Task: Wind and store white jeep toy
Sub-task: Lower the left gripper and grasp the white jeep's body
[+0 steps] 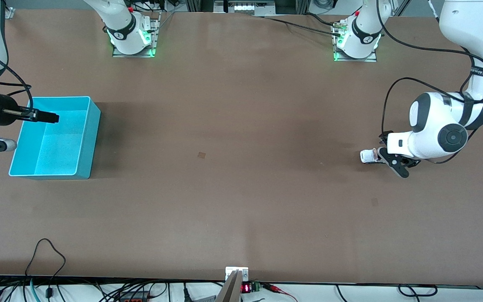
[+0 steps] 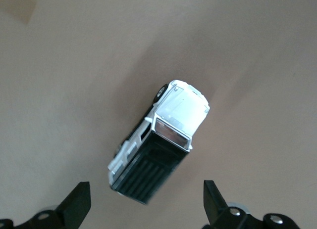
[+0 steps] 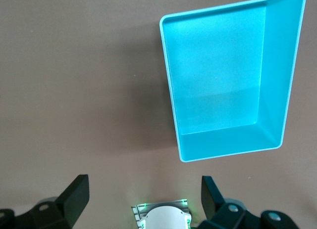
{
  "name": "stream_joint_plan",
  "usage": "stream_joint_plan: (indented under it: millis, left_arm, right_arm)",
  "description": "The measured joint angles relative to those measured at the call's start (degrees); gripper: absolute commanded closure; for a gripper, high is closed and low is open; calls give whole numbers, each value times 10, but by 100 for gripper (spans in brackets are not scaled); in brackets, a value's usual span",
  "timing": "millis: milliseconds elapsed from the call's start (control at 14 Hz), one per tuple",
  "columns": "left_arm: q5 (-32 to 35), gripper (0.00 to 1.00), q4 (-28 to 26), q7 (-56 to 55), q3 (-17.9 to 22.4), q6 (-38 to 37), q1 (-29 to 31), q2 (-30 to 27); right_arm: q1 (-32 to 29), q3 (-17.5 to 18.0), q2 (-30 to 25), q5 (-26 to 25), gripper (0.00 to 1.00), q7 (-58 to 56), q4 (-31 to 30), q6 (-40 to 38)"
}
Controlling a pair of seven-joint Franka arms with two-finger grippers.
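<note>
My left gripper (image 2: 146, 206) hangs with jaws spread wide and nothing in them, just over the white jeep toy (image 2: 159, 140), which sits on the table (image 1: 233, 176) at the left arm's end. I'd say nothing is done yet: no grasp, no winding, no storing. The jeep's long axis runs diagonally between the fingers, black rear toward the gripper, white bonnet away. My right gripper (image 3: 143, 204) waits, jaws also spread and empty, above the empty turquoise bin (image 1: 92, 138).
</note>
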Motion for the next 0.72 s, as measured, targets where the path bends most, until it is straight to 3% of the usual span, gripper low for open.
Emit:
stream_joint_plan:
  millis: [215,716]
  left_arm:
    - [2,0,0,92,0,30,0,11]
    - [2,0,-5,163,0,37,2,31]
  right_arm:
    - [0,0,0,0,0,0,-4,-2]
    - [1,0,0,2,0,0,-10,-4]
